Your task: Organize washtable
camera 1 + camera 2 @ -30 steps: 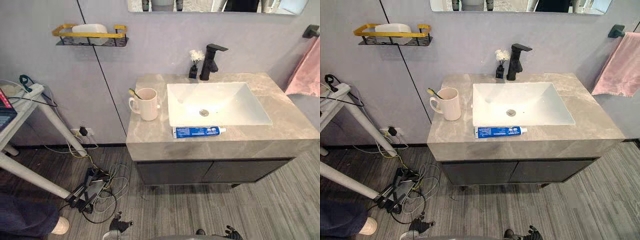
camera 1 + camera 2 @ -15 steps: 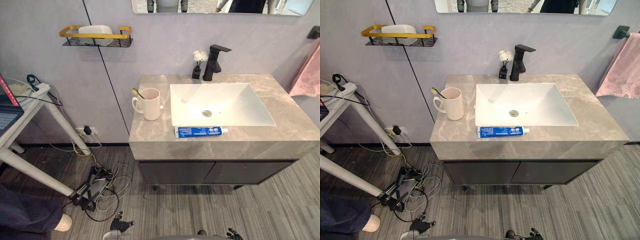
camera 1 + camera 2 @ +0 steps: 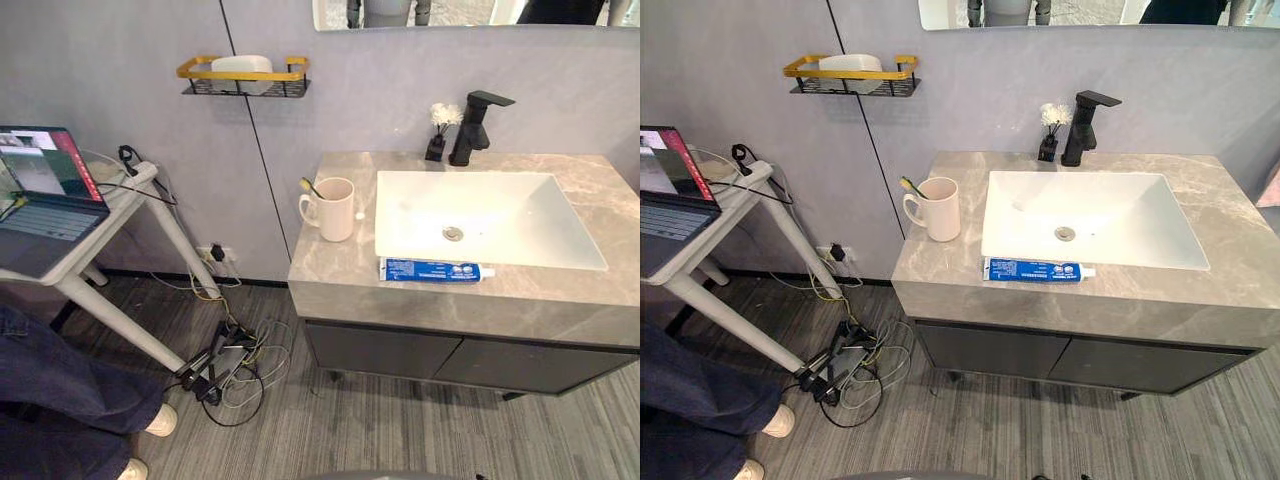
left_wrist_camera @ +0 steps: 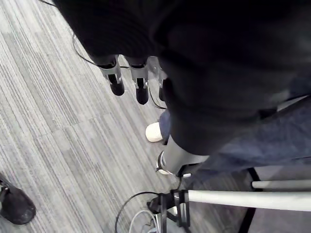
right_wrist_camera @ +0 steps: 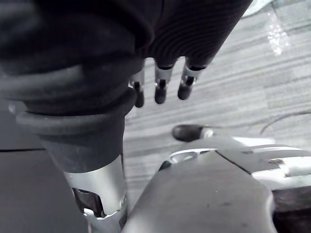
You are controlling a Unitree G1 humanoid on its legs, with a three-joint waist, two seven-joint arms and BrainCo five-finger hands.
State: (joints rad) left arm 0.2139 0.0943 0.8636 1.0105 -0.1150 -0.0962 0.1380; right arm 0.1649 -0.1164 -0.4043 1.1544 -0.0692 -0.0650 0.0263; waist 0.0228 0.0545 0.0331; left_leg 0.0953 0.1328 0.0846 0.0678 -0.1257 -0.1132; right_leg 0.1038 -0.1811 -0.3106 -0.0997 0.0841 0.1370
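Cream mug (image 3: 335, 209) holds toothbrush (image 3: 310, 186); left hand (image 4: 116, 78), right hand (image 5: 160, 88) fingers relaxed, empty.

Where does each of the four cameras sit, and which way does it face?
Left eye view: on the head, looking down at the washtable with its sink, mug and toothpaste tube.
Right eye view: beside it on the head, facing the same way; both share washtable, mug and toothpaste tube.
Left wrist view: on the left wrist, looking along the open left hand down at the floor and a person's shoe.
Right wrist view: on the right wrist, looking along the open right hand down at the same floor.
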